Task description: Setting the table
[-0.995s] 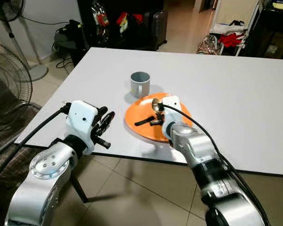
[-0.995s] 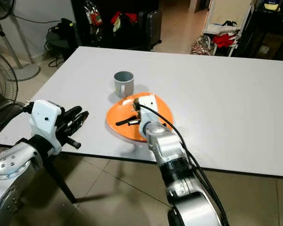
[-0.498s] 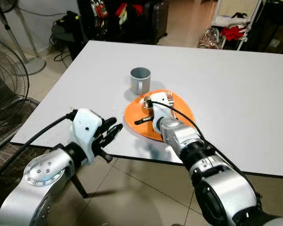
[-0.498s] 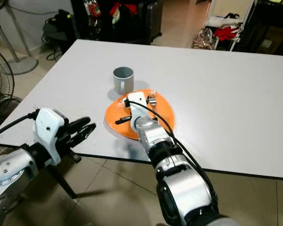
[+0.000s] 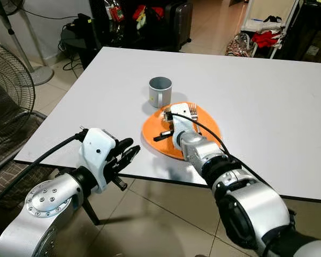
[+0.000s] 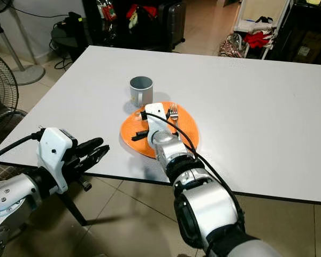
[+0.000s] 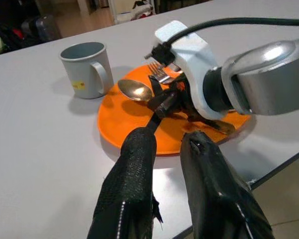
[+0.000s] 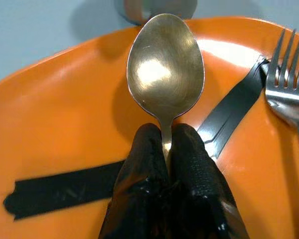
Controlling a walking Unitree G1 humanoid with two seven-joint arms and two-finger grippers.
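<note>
An orange plate [image 5: 200,140] lies near the table's front edge, with a grey mug [image 5: 160,91] standing just behind it. My right gripper [image 5: 170,121] reaches over the plate and is shut on the handle of a metal spoon [image 8: 165,69], whose bowl points toward the mug, low over the plate. A fork [image 8: 289,94] lies on the plate beside the spoon. Two black strips [image 8: 65,191] lie on the plate surface. My left gripper [image 5: 127,155] hovers at the front table edge, left of the plate, open with nothing between its fingers [image 7: 137,164].
The white table [image 5: 267,107] stretches wide to the right and back. A standing fan [image 5: 8,101] is on the left, with dark furniture and bags behind the table. Tiled floor lies below the front edge.
My right gripper has moved left across the plate with the spoon, uncovering the fork. The left gripper has edged closer to the plate. The camera has shifted a little.
</note>
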